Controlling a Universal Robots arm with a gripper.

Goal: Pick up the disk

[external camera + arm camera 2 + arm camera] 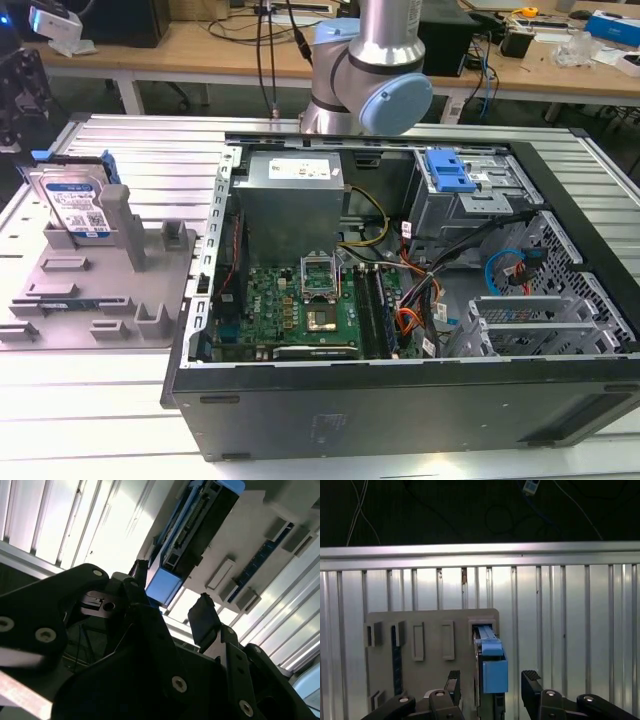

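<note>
Two black fingertips (531, 678) of the spread, empty gripper (492, 679) frame the silver, blue-railed rectangular disk (492, 666), propped on edge in a grey slotted plastic tray (420, 625), seemingly for easy grasping.

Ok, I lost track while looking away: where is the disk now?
The disk stands on edge in the grey holder at the exterior view's left, just beside the open computer case.

No legible text: print on the disk (58, 188) label (86, 214), beside the computer case (400, 420), and on the sticker (300, 170) inside it, appears too small.
</note>
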